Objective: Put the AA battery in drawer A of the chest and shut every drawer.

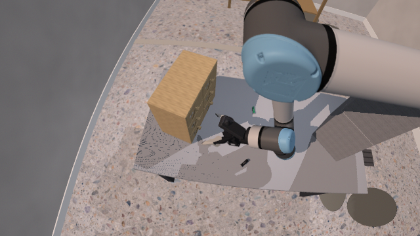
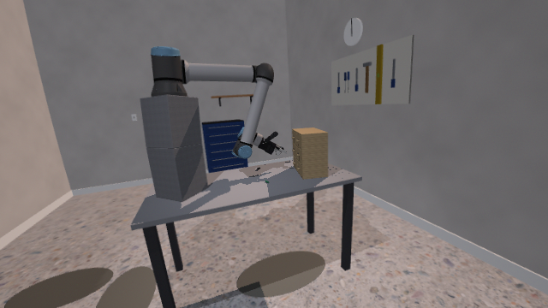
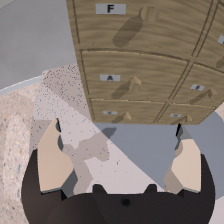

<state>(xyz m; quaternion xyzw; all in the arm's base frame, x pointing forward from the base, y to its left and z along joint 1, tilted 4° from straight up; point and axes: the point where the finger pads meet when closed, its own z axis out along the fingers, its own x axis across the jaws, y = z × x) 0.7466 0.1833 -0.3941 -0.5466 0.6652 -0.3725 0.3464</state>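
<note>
The wooden chest point(image 1: 184, 88) point(image 2: 311, 151) stands upright at the table's far end, with all visible drawers shut. In the wrist view the drawer marked A point(image 3: 150, 75) is in the left column under drawer F point(image 3: 165, 20). My gripper point(image 1: 212, 128) point(image 2: 278, 148) point(image 3: 119, 122) is open and empty. It hovers above the table, facing the drawer fronts a short way off. A small green cylinder point(image 1: 253, 109) point(image 2: 266, 181), apparently the AA battery, lies on the table behind the gripper.
A small black oblong item point(image 1: 245, 162) point(image 2: 257, 169) lies on the grey table point(image 1: 328, 177) point(image 2: 240, 201) near the wrist. The robot's grey pedestal point(image 1: 348, 131) point(image 2: 171, 145) takes up the table's other end. A blue cabinet point(image 2: 220, 143) stands behind the table.
</note>
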